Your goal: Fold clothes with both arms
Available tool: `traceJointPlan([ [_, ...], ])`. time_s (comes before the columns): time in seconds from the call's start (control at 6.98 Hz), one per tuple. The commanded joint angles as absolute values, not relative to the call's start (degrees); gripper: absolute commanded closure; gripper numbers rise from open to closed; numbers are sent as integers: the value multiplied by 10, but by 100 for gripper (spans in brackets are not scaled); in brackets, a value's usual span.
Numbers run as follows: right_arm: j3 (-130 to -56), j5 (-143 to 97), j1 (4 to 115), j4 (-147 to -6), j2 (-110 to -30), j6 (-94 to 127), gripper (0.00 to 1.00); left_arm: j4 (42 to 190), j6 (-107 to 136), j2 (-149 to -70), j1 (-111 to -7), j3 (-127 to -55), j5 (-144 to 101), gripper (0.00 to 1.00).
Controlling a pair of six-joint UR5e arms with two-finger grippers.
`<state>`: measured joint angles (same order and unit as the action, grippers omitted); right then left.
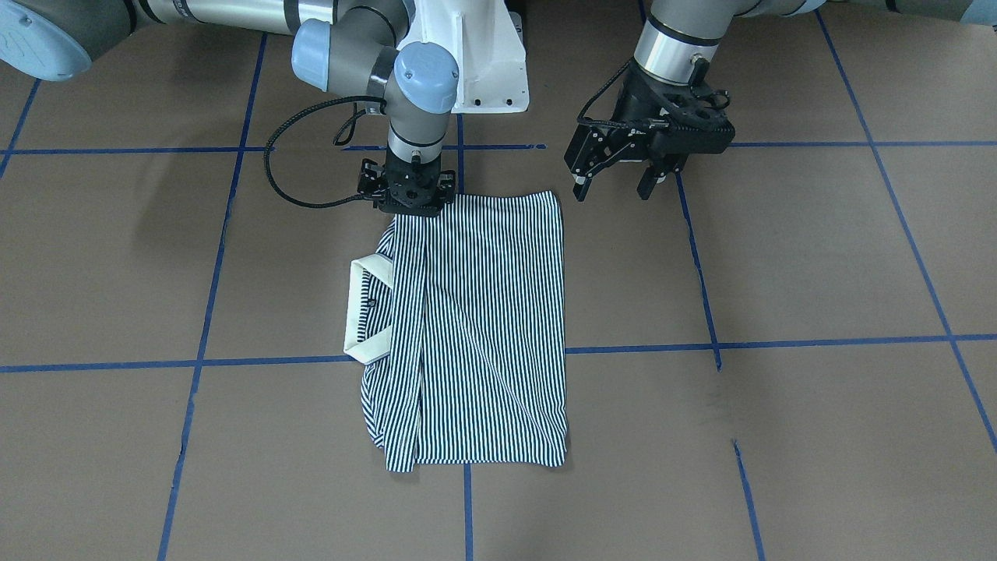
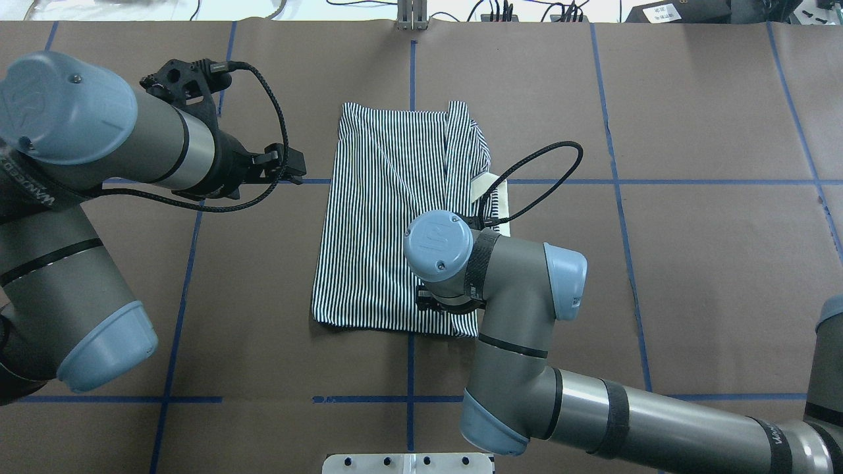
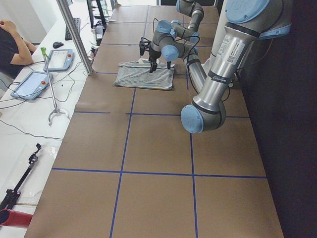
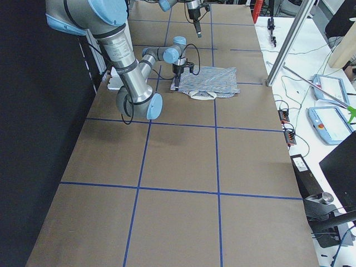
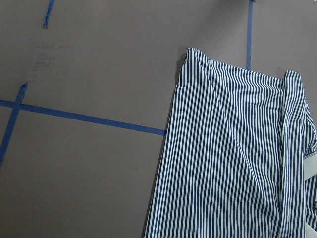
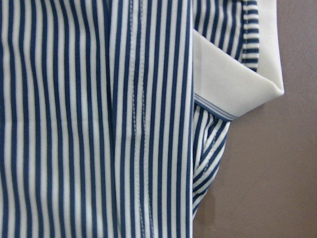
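The striped polo shirt [image 1: 483,312] lies folded into a tall rectangle on the brown table, and it also shows in the overhead view [image 2: 388,217]. Its cream collar [image 1: 366,312] sticks out on the robot's right side. My right gripper [image 1: 406,199] points straight down onto the shirt's edge nearest the robot, just by the collar. Its fingers are wide open and hold no cloth. The right wrist view shows only stripes [image 6: 99,119], collar and bare table, close up. My left gripper [image 1: 614,189] is open and empty, hovering above bare table beside the shirt's near corner.
The white pedestal base [image 1: 475,62] stands just behind the shirt. Blue tape lines [image 1: 779,343] grid the table. Beyond the far edge is a desk with tablets [image 3: 59,59], a metal pole [image 3: 74,34] and a seated person [image 3: 12,44].
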<state>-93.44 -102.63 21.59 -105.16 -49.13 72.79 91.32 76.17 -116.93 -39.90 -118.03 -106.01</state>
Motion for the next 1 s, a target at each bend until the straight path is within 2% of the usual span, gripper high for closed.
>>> traceJointPlan([
  [0.0,-933,-1026,212,-1059,-496,721,0,914,762,-1170,-399,-1180,-1061,0],
  [0.86,-960,-1022,233,-1121,-512,668,0,918,767,-1178,-394,-1179,-1078,0],
])
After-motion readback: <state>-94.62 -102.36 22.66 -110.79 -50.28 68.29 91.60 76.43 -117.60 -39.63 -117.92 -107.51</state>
